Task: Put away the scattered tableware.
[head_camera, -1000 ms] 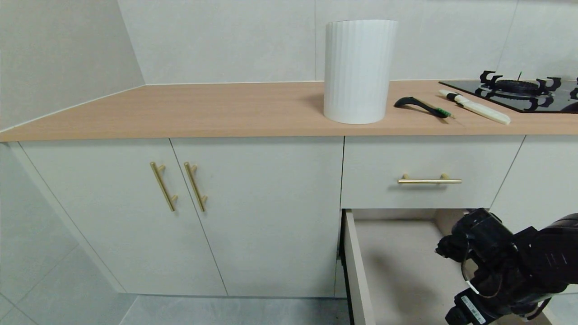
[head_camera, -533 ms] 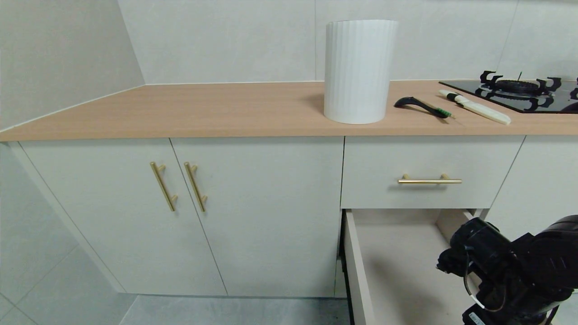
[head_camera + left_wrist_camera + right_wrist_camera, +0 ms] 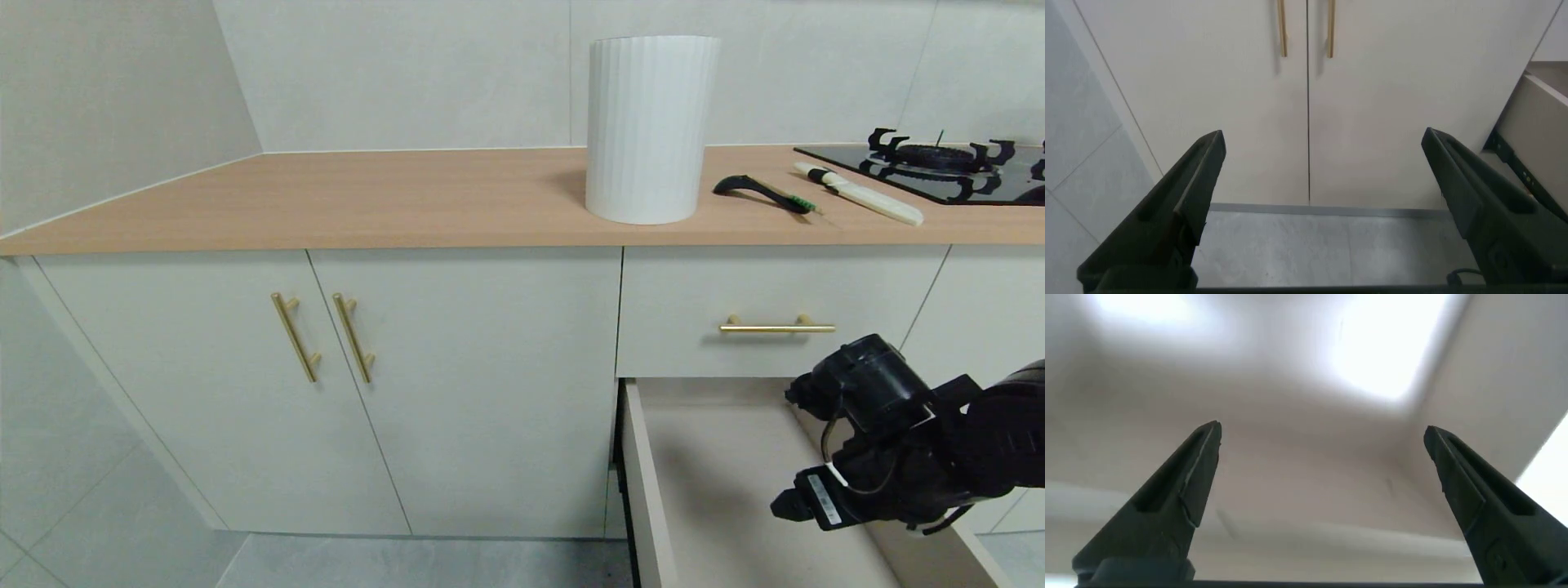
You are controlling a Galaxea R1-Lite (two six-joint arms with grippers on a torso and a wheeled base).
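Head view: two utensils lie on the wooden surface [image 3: 367, 196], between the white ribbed container [image 3: 649, 131] and the gas hob [image 3: 939, 167]. The black-handled utensil [image 3: 763, 193] with a green tip is nearer the container. The white utensil [image 3: 857, 193] with a black band lies just beside it, on the hob side, apart from it. Both rest flat, near the front edge.

Below them, the upper drawer [image 3: 775, 286] is closed. The lower drawer [image 3: 645, 490] is pulled out, with a bare pale floor. The right arm [image 3: 890, 457] hangs over the right side of this drawer.

Right wrist view: the right jaws are spread wide with nothing between them, facing the drawer's inside.

Left wrist view: the left jaws are spread wide and empty, facing the cabinet doors [image 3: 1306, 98] and the tiled floor [image 3: 1315, 237].
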